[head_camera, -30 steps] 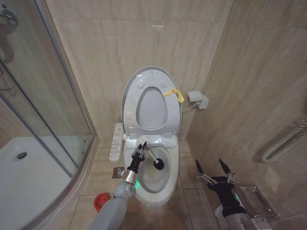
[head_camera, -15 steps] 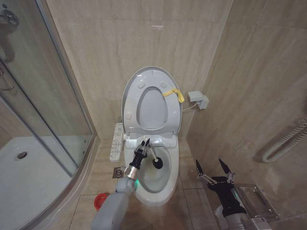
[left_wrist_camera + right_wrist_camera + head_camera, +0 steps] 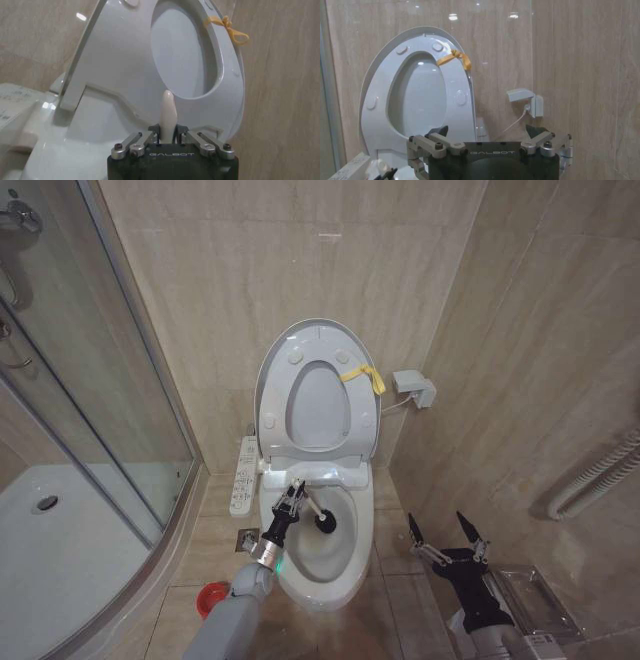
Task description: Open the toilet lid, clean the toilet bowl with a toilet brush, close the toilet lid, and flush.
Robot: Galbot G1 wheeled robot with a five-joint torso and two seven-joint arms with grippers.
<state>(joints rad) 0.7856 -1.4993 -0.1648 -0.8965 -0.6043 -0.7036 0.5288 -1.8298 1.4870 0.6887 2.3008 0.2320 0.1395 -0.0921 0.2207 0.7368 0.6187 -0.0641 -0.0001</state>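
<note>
The toilet lid stands upright against the back wall, showing through the hole of the raised seat ring, which carries a yellow ribbon. Below lies the open toilet bowl. My left gripper reaches over the bowl's left rim, shut on the white handle of the toilet brush, whose dark head sits inside the bowl near its back. In the left wrist view the handle's end sticks up from the left gripper. My right gripper hangs open over the floor right of the toilet, also seen as the right gripper.
A glass shower enclosure with a white tray fills the left. A red cup holder stands on the floor left of the pedestal. A control panel, a wall box, a ribbed hose and a metal plate are nearby.
My left gripper moved the brush a little toward the bowl's back, then drew it back; the head stayed inside the bowl. The right arm has not moved.
</note>
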